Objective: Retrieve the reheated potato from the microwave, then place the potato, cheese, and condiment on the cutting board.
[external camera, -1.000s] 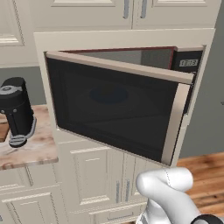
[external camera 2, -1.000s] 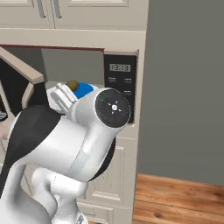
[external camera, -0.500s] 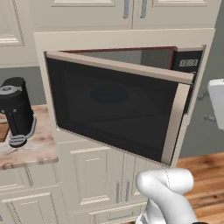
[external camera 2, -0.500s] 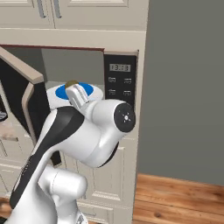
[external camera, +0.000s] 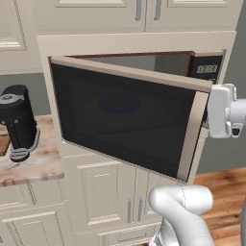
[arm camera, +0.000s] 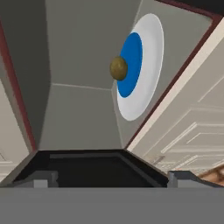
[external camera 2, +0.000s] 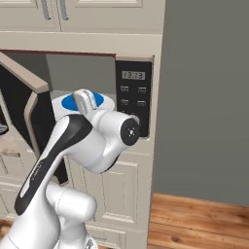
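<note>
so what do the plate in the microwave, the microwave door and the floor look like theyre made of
Plate: likely glazed ceramic, smooth and plain blue, with the potato sitting on it.
Microwave door: dark, faintly reflective panel that looks like tinted glass, in a matte beige frame, plastic or painted metal; the render leaves it open.
Floor: warm brown planks with visible seams, apparently wood.

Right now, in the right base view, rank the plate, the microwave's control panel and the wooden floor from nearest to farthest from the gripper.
1. Plate, inside the microwave, beside the gripper.
2. Control panel, right of it.
3. Wooden floor, lower right.
</note>
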